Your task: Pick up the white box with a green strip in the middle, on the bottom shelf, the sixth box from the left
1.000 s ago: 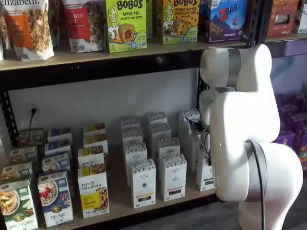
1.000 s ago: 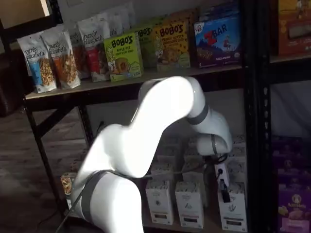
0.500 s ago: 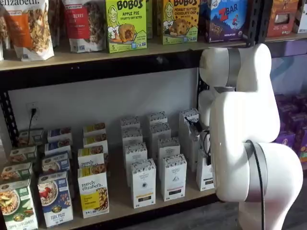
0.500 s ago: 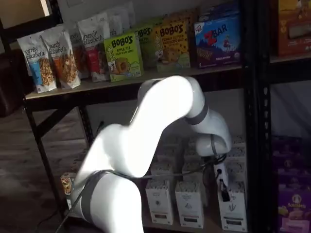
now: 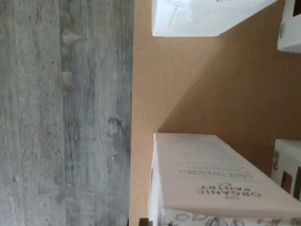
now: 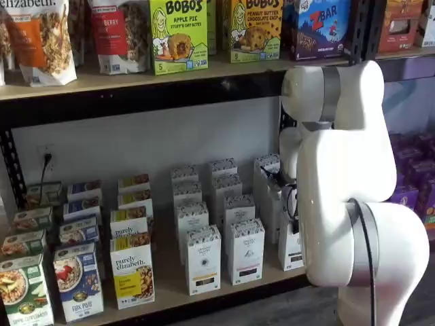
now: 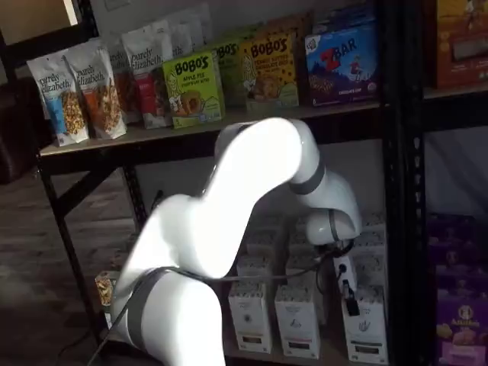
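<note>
Gripper of mine is low at the white box on the bottom shelf; open or closed, I cannot tell. No grab yet.

Wrist view evenly lit with soft shadows, one shelf view bright, the other dim, perhaps slightly blurred

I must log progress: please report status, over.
Hand low at the white box, fingers side-on, grip unclear. Box standing on the bottom shelf. Neighbour boxes close beside.
</note>
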Tool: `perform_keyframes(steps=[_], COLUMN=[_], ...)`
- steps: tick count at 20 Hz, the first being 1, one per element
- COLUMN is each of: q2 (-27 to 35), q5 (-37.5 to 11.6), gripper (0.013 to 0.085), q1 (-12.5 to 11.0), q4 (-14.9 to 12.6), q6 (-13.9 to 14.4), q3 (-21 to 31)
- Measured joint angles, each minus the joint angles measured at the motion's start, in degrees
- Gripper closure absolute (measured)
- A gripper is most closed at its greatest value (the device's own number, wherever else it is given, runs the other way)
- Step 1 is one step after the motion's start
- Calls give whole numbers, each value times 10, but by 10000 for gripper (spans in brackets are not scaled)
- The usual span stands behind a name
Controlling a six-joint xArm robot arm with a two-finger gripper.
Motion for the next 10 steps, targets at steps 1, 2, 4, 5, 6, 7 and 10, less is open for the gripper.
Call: perform_keyframes(steps=[1, 2, 4, 5, 6, 7, 10], q2=[-1, -2, -4, -4, -5, -6, -10], q5=[1, 2, 6, 7, 9, 9, 4], gripper=[330, 330, 370, 410, 410, 450, 490], q1=[1, 1, 3, 3, 3, 4, 5], q4=[-6, -12, -23, -26, -27, -30, -31], q6=[6, 12, 23, 26, 28, 30, 33], q3=[1, 3, 6, 7, 7, 9, 17])
